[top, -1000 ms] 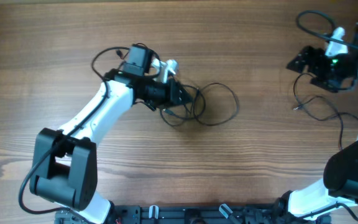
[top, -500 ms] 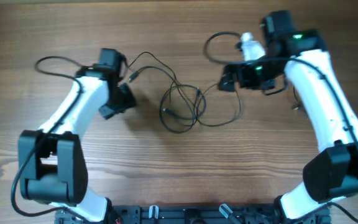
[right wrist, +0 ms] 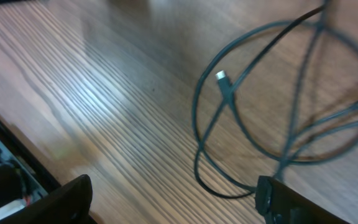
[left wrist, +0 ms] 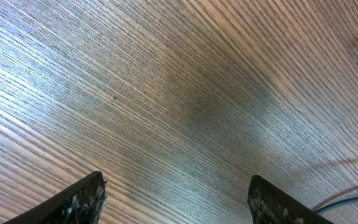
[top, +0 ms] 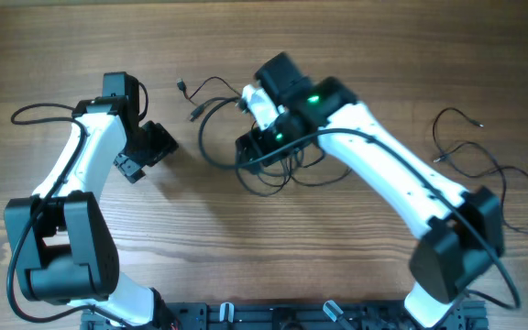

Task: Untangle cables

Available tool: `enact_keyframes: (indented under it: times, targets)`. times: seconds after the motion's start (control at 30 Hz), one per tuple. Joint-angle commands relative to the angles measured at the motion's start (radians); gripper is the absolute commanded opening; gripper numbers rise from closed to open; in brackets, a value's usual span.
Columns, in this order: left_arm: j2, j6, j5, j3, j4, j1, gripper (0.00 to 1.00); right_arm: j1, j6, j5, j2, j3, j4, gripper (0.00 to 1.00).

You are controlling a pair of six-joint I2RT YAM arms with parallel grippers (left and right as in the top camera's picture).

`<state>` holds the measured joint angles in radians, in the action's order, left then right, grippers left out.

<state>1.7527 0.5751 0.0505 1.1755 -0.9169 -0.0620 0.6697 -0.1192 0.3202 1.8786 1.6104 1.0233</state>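
Wood-grain surface [top: 356, 55] fills every view. Near its middle lie the cables [top: 278, 172], thin black wires in overlapping loops, with two strands running up and left to small plug ends [top: 182, 87]. Well apart, at the right edge, a loose cable [top: 475, 160] sprawls in open curves.

The right claw [top: 262, 147] hangs directly over the tangle. Seen from its wrist, the fingers [right wrist: 67, 199] are spread wide, with the loops and one silver-tipped plug [right wrist: 224, 82] lying on the wood between and beyond them. A wire runs close by the far finger; whether it touches is unclear.

The left claw [top: 147, 154] sits left of the tangle, clear of it. Its wrist view shows the fingertips [left wrist: 82, 199] standing far apart over bare wood, pinching nothing.
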Motion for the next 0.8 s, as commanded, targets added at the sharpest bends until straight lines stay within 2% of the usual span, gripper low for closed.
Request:
enact_keyframes:
  times: [0.0, 0.17, 0.3, 0.33, 0.37, 0.4, 0.47, 0.5, 0.53, 0.6, 0.7, 0.77]
  targets:
    - [-0.017, 0.009, 0.009, 0.0, -0.002, -0.005, 0.76, 0.045, -0.109, -0.087, 0.098, -0.003, -0.003, 0.8]
    - [-0.017, 0.009, 0.009, 0.0, -0.002, -0.005, 0.76, 0.053, -0.15, -0.122, 0.18, -0.003, -0.016, 0.48]
    - [-0.017, 0.009, 0.009, 0.0, -0.008, -0.005, 0.76, 0.053, -0.158, -0.122, 0.198, -0.003, -0.035, 0.31]
    - [-0.017, 0.009, 0.009, 0.0, -0.01, -0.005, 0.76, 0.053, -0.175, -0.122, 0.198, -0.003, -0.036, 0.24]
    - [-0.017, 0.009, 0.009, 0.0, -0.013, -0.005, 0.76, 0.053, -0.177, -0.122, 0.198, -0.003, -0.035, 0.13]
    - [-0.017, 0.009, 0.01, 0.0, -0.014, -0.005, 0.75, 0.053, -0.177, -0.122, 0.198, -0.003, -0.034, 0.05]
    - [-0.017, 0.009, 0.017, 0.0, -0.015, -0.005, 0.74, 0.053, -0.18, -0.113, 0.197, -0.003, -0.027, 0.04]
    - [-0.017, 0.009, 0.034, 0.0, -0.015, -0.005, 0.68, 0.053, -0.181, -0.098, 0.197, -0.002, -0.021, 0.04]
    - [-0.017, 0.009, 0.072, 0.0, -0.015, -0.001, 0.55, 0.05, -0.18, -0.065, 0.192, 0.005, -0.008, 0.04]
    - [-0.017, 0.001, 0.127, 0.0, -0.01, 0.014, 0.45, 0.041, -0.18, -0.019, 0.173, 0.023, 0.006, 0.04]
    - [-0.017, -0.071, 0.264, 0.0, 0.021, 0.079, 0.4, 0.008, -0.169, -0.02, 0.103, 0.076, 0.027, 0.04]
    - [-0.017, -0.074, 0.298, 0.0, 0.04, 0.14, 0.4, -0.032, -0.169, -0.021, 0.028, 0.107, 0.026, 0.04]
